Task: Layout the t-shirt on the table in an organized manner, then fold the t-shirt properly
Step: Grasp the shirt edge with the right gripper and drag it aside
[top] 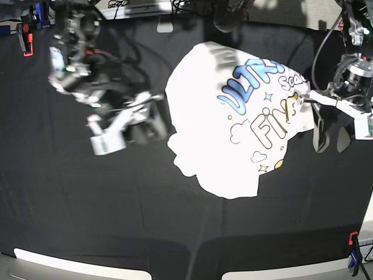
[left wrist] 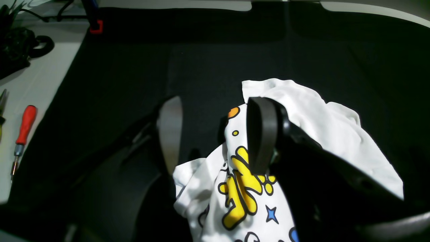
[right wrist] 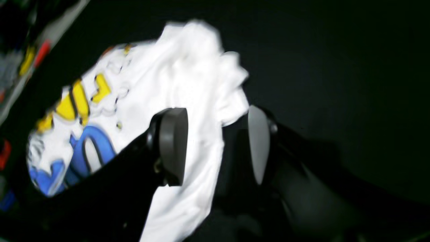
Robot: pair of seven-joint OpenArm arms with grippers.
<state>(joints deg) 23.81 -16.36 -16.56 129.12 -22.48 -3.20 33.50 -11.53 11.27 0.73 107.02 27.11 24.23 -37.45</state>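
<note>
The white t-shirt [top: 221, 134] lies crumpled in the middle of the black table [top: 116, 204], with its colourful print facing up. My left gripper [left wrist: 215, 134] is open at the shirt's right edge [top: 329, 139]. One of its fingers [left wrist: 262, 134] is over the printed cloth [left wrist: 242, 188] and the other is over bare table. My right gripper [right wrist: 216, 148] is open and blurred. It hovers at the shirt's left edge [top: 148, 123], and white cloth [right wrist: 188, 74] shows between and beyond its fingers. Neither gripper is pinching any cloth.
In the left wrist view, a red-handled screwdriver [left wrist: 23, 127] and black cables [left wrist: 20, 43] lie on the white surface beside the black cloth, near a red clamp [left wrist: 96, 27]. In the base view, there are clamps at the far-left corner [top: 26, 38] and the near-right corner [top: 352, 256].
</note>
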